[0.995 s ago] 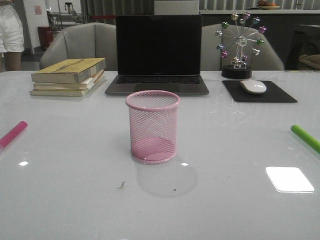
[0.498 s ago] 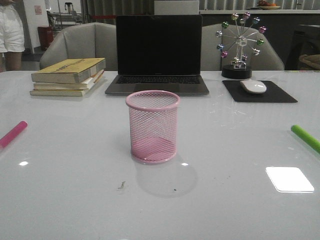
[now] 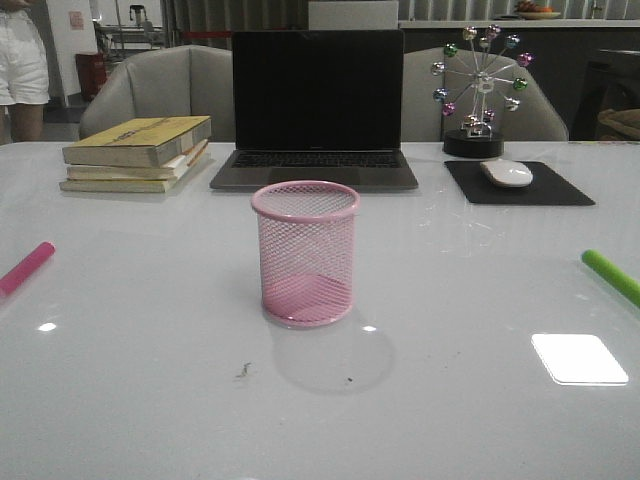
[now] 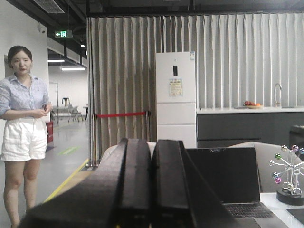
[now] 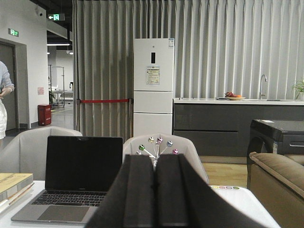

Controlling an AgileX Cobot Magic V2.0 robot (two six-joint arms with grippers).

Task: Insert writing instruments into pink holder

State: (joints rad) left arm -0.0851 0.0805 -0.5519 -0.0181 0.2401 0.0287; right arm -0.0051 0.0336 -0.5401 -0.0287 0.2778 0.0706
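The pink wire-mesh holder (image 3: 305, 252) stands upright and empty at the table's middle, in front of the laptop. A magenta-pink marker (image 3: 26, 268) lies at the far left edge of the front view, partly cut off. A lime green marker (image 3: 612, 276) lies at the far right edge, also cut off. Neither arm shows in the front view. In the left wrist view my left gripper (image 4: 151, 147) points level over the table, its black fingers pressed together on nothing. My right gripper (image 5: 155, 161) is likewise shut and empty. The holder and markers are hidden from both wrist views.
A laptop (image 3: 316, 110) stands open behind the holder, with stacked books (image 3: 137, 152) to its left. A mouse on a black pad (image 3: 517, 182) and a ferris-wheel ornament (image 3: 480, 92) sit at the back right. A person (image 4: 23, 126) stands beyond the table's left.
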